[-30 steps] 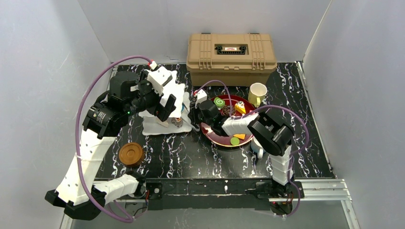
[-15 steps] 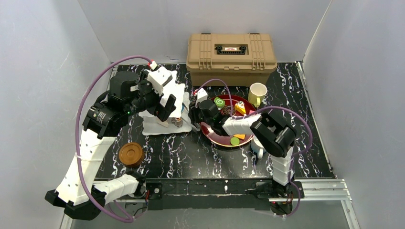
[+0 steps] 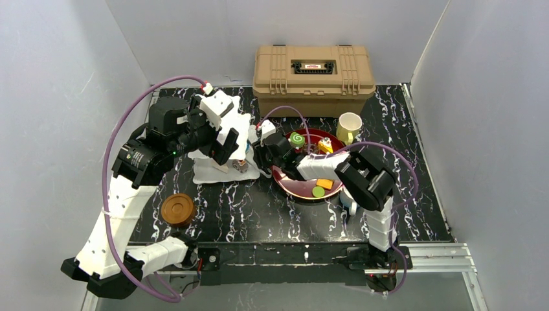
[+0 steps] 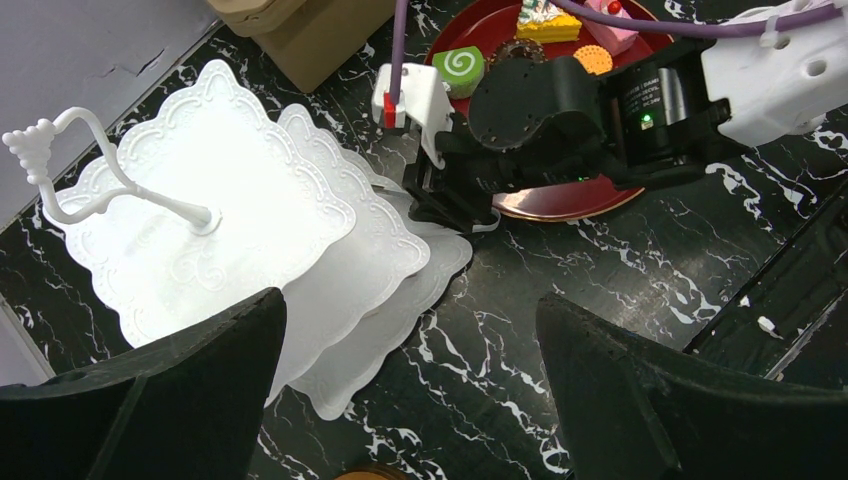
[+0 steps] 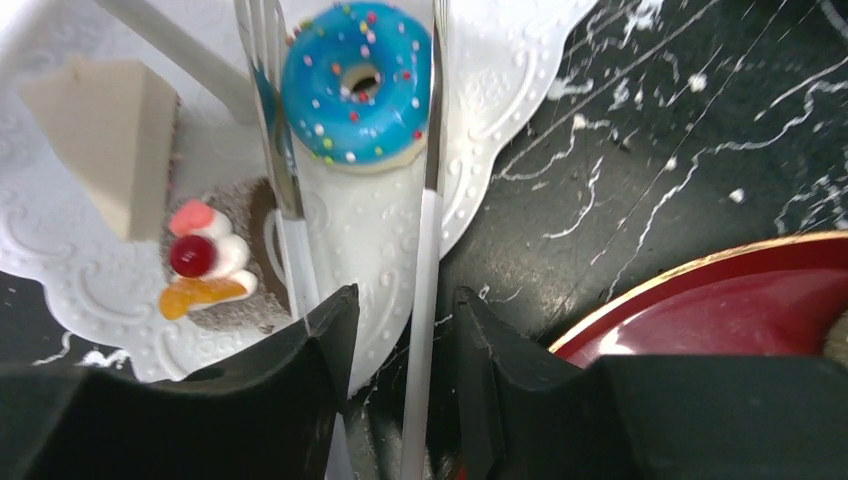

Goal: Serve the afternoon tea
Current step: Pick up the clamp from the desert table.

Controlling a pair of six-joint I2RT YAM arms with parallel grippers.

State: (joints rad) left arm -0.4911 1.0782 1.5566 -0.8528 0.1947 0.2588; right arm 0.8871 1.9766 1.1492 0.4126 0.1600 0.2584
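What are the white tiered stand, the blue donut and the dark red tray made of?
Stand: likely moulded plastic, matte white, with embossed scrolls and wavy edges. Donut: probably toy plastic or resin, with glossy sprinkled icing. Tray: glossy, maybe lacquered plastic; its surface shines.

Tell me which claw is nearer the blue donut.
Right. The right claw sits just short of the blue donut on the stand; the left claw hangs above the stand, farther off.
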